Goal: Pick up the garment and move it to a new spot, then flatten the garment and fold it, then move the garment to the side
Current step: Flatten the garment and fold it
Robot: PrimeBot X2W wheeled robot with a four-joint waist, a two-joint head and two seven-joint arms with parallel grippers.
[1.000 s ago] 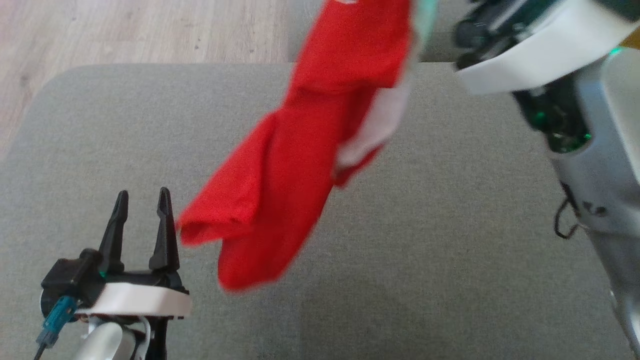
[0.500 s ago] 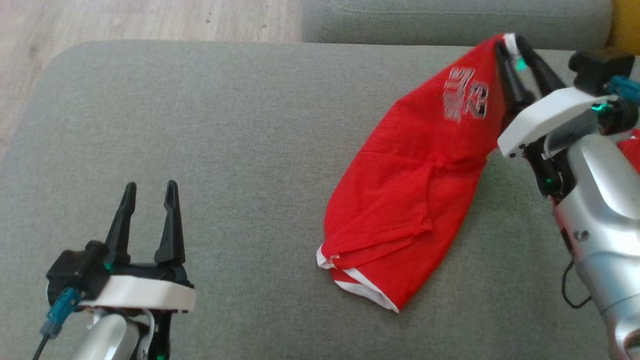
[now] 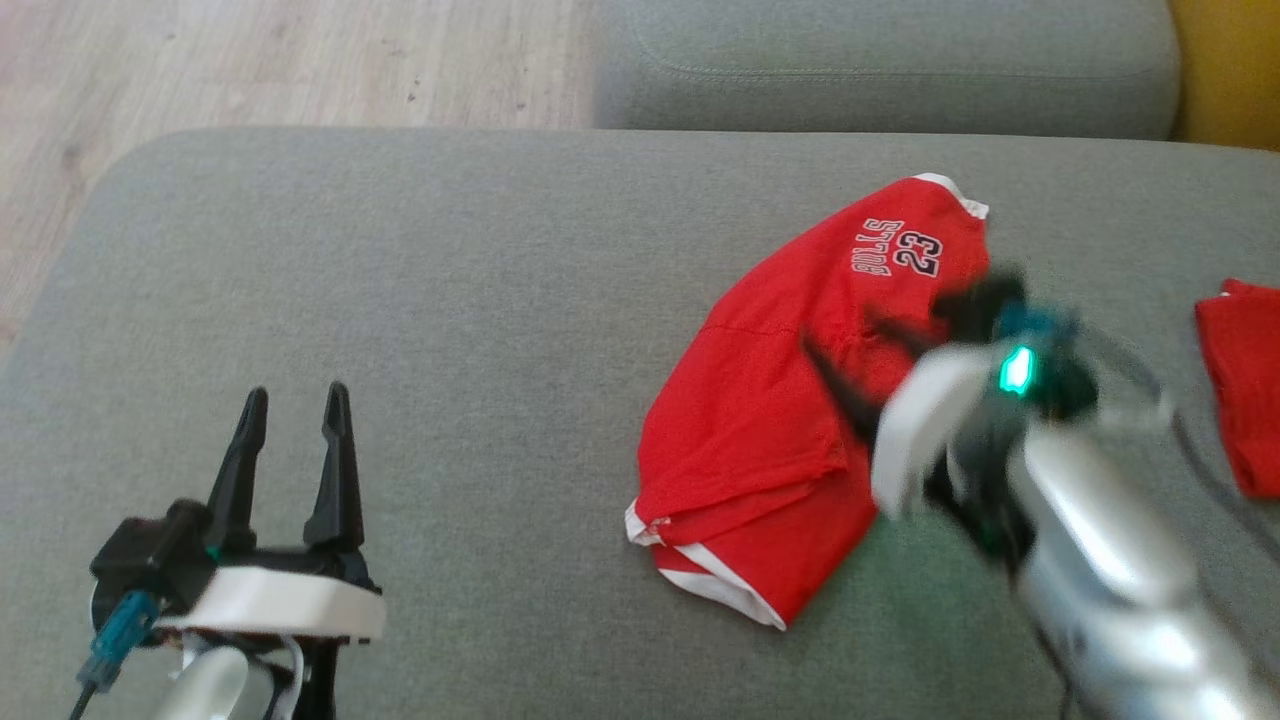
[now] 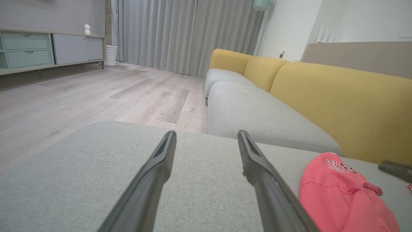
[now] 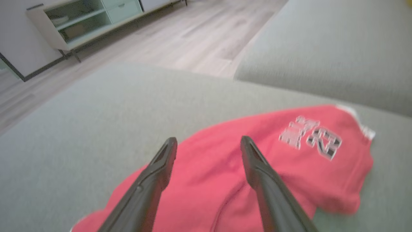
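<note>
My right pincer [image 5: 206, 140] is nearest the garment [image 3: 760, 430]
It hovers wide and empty over it, right of centre on the cushion [image 3: 450, 280], long axis near-left to far-right; left pincer [image 3: 295, 390], also wide, well apart.

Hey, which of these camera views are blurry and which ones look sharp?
Head view: the right gripper and its arm are smeared, while the garment and left gripper look sharp. Right wrist view: soft all over, with the garment's print blurred. Left wrist view: crisp, with no glare.
</note>
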